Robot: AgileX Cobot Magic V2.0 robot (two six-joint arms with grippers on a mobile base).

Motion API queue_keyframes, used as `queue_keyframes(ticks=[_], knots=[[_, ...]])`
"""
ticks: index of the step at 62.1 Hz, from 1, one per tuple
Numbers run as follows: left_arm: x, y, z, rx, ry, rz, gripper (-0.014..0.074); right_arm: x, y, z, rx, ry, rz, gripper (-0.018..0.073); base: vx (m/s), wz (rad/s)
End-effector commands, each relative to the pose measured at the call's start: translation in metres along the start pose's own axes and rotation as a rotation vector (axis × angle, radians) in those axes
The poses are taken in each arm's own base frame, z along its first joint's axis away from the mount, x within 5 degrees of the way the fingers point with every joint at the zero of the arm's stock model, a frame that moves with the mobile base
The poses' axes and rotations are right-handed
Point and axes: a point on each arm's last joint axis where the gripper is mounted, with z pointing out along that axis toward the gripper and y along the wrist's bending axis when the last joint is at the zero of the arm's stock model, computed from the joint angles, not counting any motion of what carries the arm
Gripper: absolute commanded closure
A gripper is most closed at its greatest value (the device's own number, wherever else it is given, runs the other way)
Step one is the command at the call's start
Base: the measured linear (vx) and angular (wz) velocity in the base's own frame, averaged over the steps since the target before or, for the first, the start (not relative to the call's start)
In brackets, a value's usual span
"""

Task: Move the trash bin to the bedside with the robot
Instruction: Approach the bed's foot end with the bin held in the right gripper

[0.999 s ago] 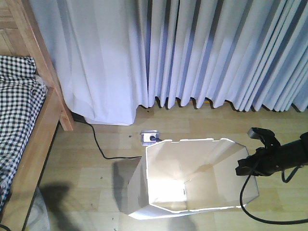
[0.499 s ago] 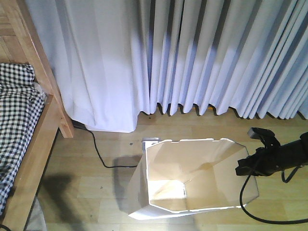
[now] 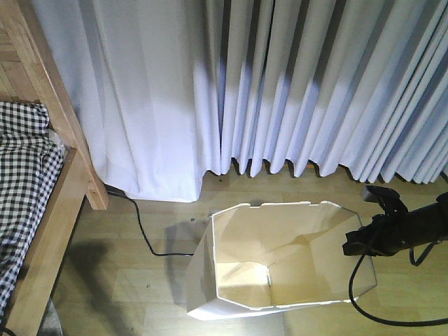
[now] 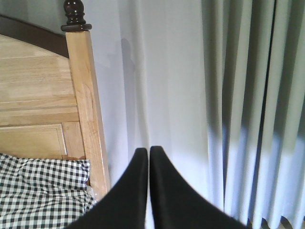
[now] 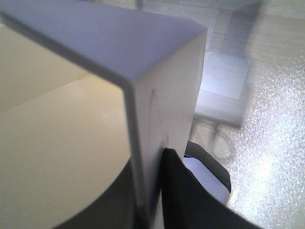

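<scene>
The white trash bin (image 3: 246,241) is held up off the wooden floor in front of the curtain, its cream inside facing the front camera. My right gripper (image 3: 354,242) is shut on the bin's right rim. In the right wrist view the bin wall (image 5: 164,90) sits pinched in the right gripper (image 5: 153,164), one black finger on each side. The bedside lies at the left, with its light wooden frame (image 3: 66,119) and checked bedding (image 3: 21,182). My left gripper (image 4: 146,151) is shut on nothing, high up, pointing at the curtain beside the bedpost (image 4: 86,100).
Pale pleated curtains (image 3: 280,84) hang to the floor just behind the bin. A black power cable (image 3: 143,227) runs across the floor between the bed leg and the bin. The arm's own black cable (image 3: 358,297) loops down on the bin's right.
The whole view has moved closer to the curtain. The floor socket behind the bin has gone out of sight. The bin stays in the same place under my right gripper.
</scene>
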Motion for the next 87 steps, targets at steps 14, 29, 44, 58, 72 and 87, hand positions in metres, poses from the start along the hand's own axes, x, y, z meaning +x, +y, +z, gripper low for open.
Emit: queue_keyframes(ticks=[14,29,44,58,72,87], knots=[[-0.0031,-0.0005,-0.0001,0.007,-0.068,-0.023,0.0603,-0.0186,0.0252,-0.0211,-0.201,-0.103,-0.008,0.0564,0.12,0.02],[-0.0031,-0.0005,-0.0001,0.007,-0.068,-0.023,0.0603,-0.0186,0.0252,-0.0211,-0.201,-0.103,-0.008,0.0564,0.13,0.01],[-0.0031,-0.0005,-0.0001,0.007,-0.068,-0.023,0.0603,-0.0186,0.0252,-0.0211,-0.201,-0.103,-0.008,0.0564,0.14,0.01],[-0.0031,-0.0005,-0.0001,0.007,-0.068,-0.023,0.0603,-0.0186,0.0252,-0.0211,-0.201,-0.103,-0.008,0.0564,0.13,-0.01],[-0.0031,-0.0005,-0.0001,0.007,-0.068,-0.023,0.0603,-0.0186,0.0252,-0.0211,-0.201,-0.103,-0.008,0.0564,0.09,-0.01],[-0.0031,-0.0005,-0.0001,0.007,-0.068,-0.023,0.0603,-0.0186,0.0252,-0.0211,-0.201,-0.103,-0.008,0.0564,0.05,-0.04]])
